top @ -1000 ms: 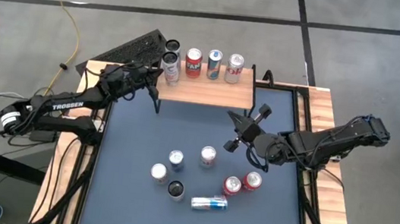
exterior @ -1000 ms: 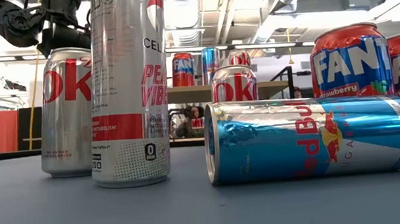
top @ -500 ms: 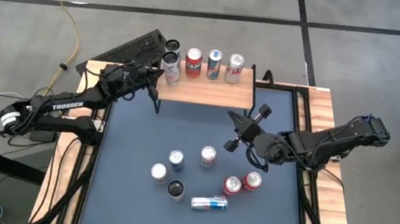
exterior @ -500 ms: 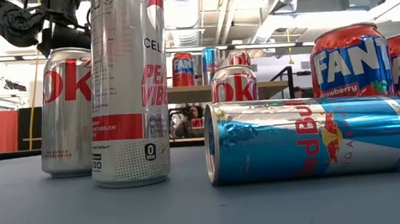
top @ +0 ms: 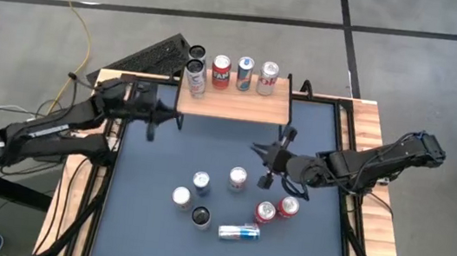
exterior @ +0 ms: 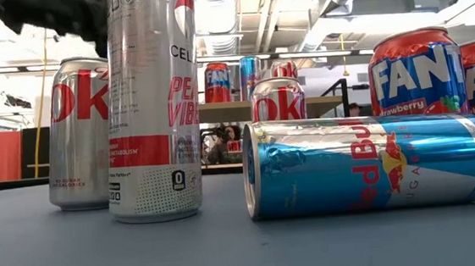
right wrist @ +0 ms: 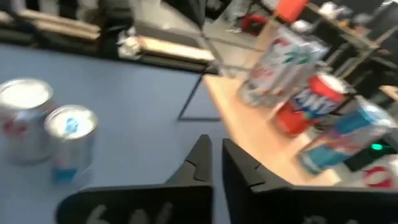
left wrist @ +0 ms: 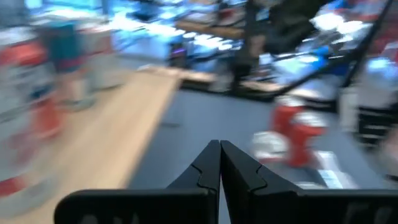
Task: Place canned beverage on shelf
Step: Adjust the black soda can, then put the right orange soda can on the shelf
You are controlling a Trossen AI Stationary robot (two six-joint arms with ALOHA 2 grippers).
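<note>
Light-wood shelf (top: 233, 103), thin black legs

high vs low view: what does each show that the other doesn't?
High only: both arms whole, left gripper shut, empty, by the shelf's left end; right gripper over the mat above the loose cans; the keyboard behind the table.
Low only: can labels, such as the lying blue can, and the room behind.
Both: the shelf with cans on it.
</note>
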